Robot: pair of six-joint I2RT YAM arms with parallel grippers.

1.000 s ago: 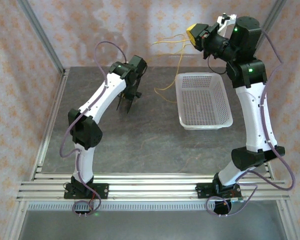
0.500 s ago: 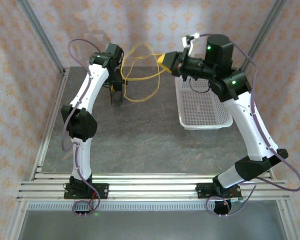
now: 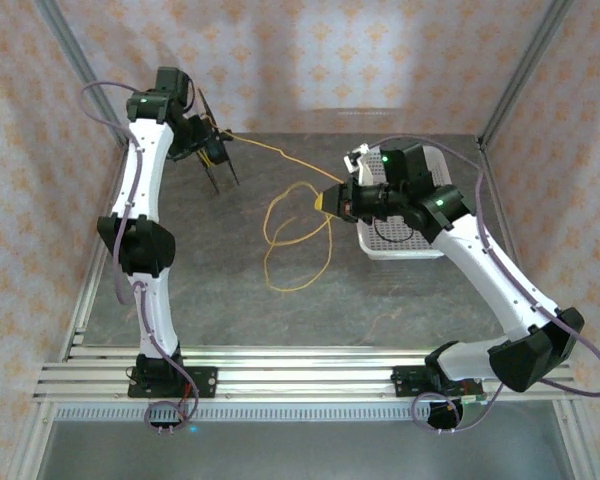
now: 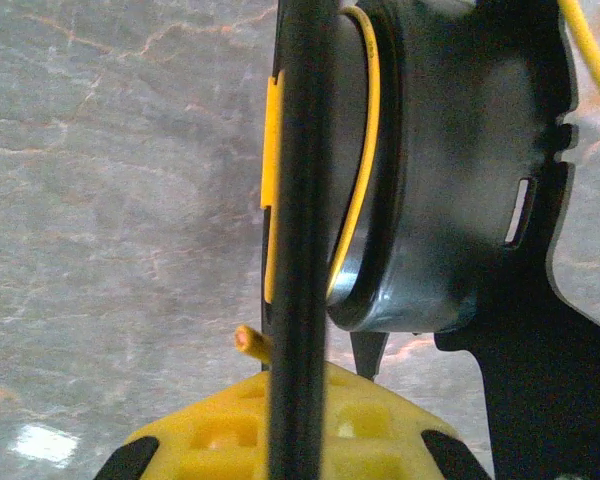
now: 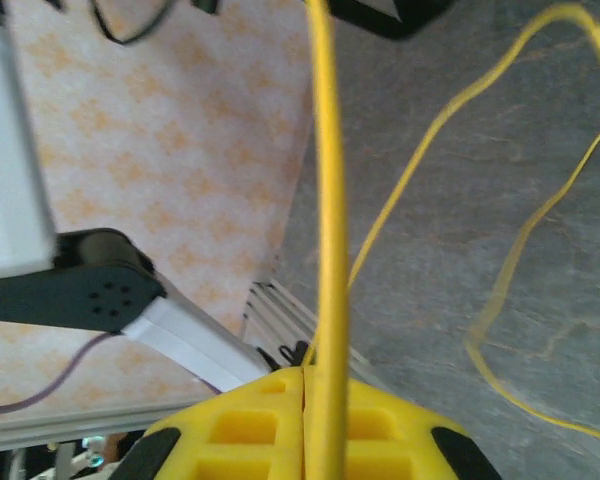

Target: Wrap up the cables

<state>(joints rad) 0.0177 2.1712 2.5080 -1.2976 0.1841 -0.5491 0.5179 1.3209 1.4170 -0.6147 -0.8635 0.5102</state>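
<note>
The left gripper (image 4: 298, 405) clamps the black spool (image 4: 450, 150). The right gripper (image 5: 315, 400) pinches the yellow cables (image 5: 325, 200) above the table (image 3: 220, 285).

left gripper (image 4: 298, 445): we see its yellow pads (image 4: 210, 440) pinched tight on a black rim
spool (image 4: 450, 170): black, edge-on to us, with its rim upright through the frame
cable (image 4: 365, 150): thin yellow wire curving round the spool's drum; we spot its cut end (image 4: 246, 342) just above the pads
table (image 4: 110, 200): grey, marbled, behind everything
</note>
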